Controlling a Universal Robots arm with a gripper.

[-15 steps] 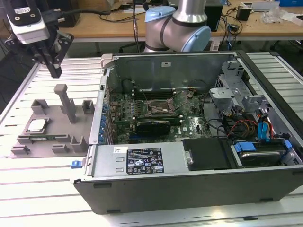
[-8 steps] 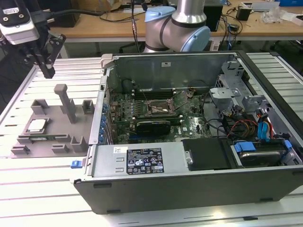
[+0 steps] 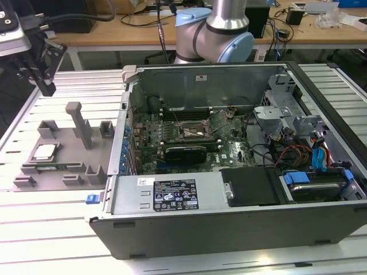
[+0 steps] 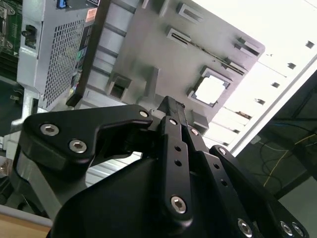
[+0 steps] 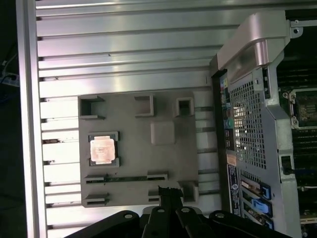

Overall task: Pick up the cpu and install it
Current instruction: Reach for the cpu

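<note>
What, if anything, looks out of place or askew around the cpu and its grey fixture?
Nothing stands out. The cpu lies flat and square in its nest on the grey fixture, and the tool hangs apart from it.

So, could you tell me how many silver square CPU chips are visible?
1: the small silver square cpu lies in a recess of the grey plastic fixture plate. Others could be hidden.
</note>
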